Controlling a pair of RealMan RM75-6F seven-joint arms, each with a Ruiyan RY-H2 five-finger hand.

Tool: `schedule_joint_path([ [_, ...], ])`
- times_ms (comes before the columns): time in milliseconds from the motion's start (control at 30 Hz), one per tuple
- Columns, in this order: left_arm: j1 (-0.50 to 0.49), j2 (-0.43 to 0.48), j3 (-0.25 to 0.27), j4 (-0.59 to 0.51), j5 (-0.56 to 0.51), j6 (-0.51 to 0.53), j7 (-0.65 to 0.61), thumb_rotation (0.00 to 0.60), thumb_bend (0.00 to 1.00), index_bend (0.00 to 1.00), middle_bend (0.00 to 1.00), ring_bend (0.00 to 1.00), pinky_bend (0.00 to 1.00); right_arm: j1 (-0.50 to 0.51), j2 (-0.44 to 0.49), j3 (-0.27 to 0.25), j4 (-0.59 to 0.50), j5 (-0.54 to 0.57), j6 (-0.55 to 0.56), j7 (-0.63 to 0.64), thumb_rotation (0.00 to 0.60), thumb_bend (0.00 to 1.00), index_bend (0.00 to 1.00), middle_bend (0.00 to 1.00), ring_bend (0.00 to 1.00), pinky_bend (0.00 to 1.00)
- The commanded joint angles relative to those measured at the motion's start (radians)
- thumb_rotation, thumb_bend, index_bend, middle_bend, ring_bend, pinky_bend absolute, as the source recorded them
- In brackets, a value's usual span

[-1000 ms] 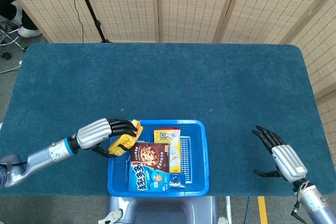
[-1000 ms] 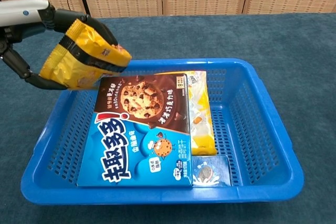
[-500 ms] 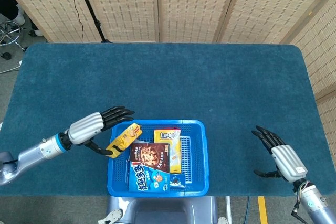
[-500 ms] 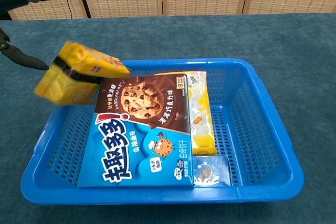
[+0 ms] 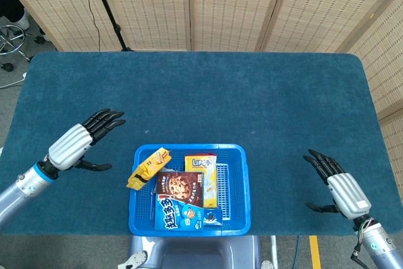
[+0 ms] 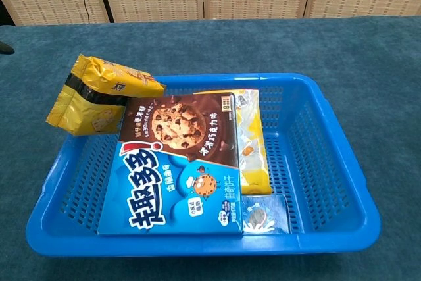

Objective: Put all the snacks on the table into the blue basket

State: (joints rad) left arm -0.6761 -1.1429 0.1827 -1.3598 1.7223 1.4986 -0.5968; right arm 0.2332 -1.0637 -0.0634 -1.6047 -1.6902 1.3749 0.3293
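Head view: the left hand hovers with its fingers spread, holding nothing, left of the blue basket and apart from it. The right hand hangs spread and empty too, well to the basket's right. A yellow bag leans over the basket's left rim, on the side nearest the left hand. Inside lie a cookie box and a yellow pack. A dark teal cloth covers the table; woven screens stand behind, with a black stand at the far left.

Lab or studio: woven folding screens, cabled stand, blue-clothed table.
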Motion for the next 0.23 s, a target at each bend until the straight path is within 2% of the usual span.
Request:
schedule_joint_path([
  [33,0.14,0.046,-0.013,-0.135,-0.153,0.0,0.242,0.6,0.0,0.0,0.0,0.0,0.0,-0.021,-0.018,0.027,0.011,0.025,0.04,-0.081,0.6,0.0,0.0,0.0,0.0,0.02],
  [233,0.284,0.039,-0.021,-0.207,-0.287,0.053,0.38,0.6,0.0,0.0,0.0,0.0,0.0,-0.054,-0.063,0.082,0.037,0.09,0.106,-0.25,0.6,0.0,0.0,0.0,0.0,0.0],
])
